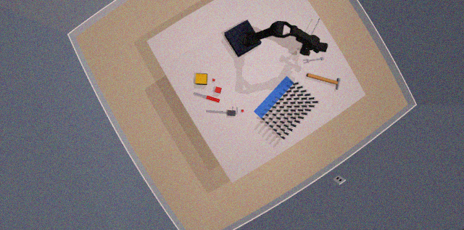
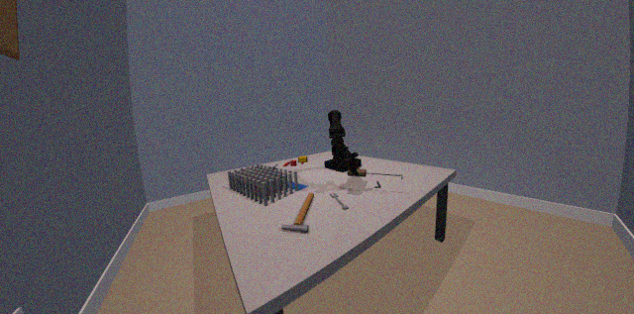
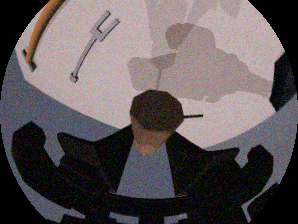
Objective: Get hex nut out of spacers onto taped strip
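Note:
My gripper is shut on the brown handle of a hook tool, held above the table. The tool's thin dark rod reaches out sideways, with a small bent tip in the exterior view; only the tool's handle is hidden under the arm in the top view. The standing spacers form a dense upright field, well away from my gripper. The blue taped strip lies along the field's front. I cannot make out the nut in any view.
A hammer and a grey forked tool lie between arm and field. A small black hex key lies near the arm. A yellow block, red cube, red-handled tool and dark-headed tool lie opposite.

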`<act>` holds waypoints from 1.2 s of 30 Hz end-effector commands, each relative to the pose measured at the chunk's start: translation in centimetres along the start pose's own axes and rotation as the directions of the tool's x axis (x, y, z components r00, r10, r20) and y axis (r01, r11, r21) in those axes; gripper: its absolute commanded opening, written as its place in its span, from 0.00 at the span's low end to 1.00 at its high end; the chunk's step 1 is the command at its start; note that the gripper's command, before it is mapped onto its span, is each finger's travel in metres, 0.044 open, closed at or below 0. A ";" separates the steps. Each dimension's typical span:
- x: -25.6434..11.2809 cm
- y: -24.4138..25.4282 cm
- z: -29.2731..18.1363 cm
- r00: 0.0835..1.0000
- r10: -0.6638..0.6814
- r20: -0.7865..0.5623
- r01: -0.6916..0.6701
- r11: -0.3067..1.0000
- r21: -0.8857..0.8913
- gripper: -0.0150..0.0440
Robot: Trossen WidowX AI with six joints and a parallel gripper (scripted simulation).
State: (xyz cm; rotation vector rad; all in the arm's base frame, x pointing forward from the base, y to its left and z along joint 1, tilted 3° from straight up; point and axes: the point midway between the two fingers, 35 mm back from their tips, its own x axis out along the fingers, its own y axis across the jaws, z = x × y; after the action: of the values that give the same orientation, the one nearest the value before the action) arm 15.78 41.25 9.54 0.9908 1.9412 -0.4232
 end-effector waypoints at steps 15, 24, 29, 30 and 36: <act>1.7 -0.3 1.1 1.000 -0.007 -0.006 0.007 1.000 -0.004 0.25; 2.4 -0.4 1.6 1.000 -0.007 -0.006 0.007 1.000 -0.004 0.25; 2.8 -0.4 1.9 1.000 -0.007 -0.006 0.007 1.000 -0.004 0.25; 2.9 -0.4 2.0 1.000 -0.007 -0.006 0.007 1.000 -0.004 0.25; 3.4 -0.5 2.3 1.000 -0.007 -0.006 0.007 1.000 -0.004 0.25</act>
State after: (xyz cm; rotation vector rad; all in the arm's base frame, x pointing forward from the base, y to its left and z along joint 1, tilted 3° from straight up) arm 15.90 41.18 5.88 0.9906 1.9407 -0.4235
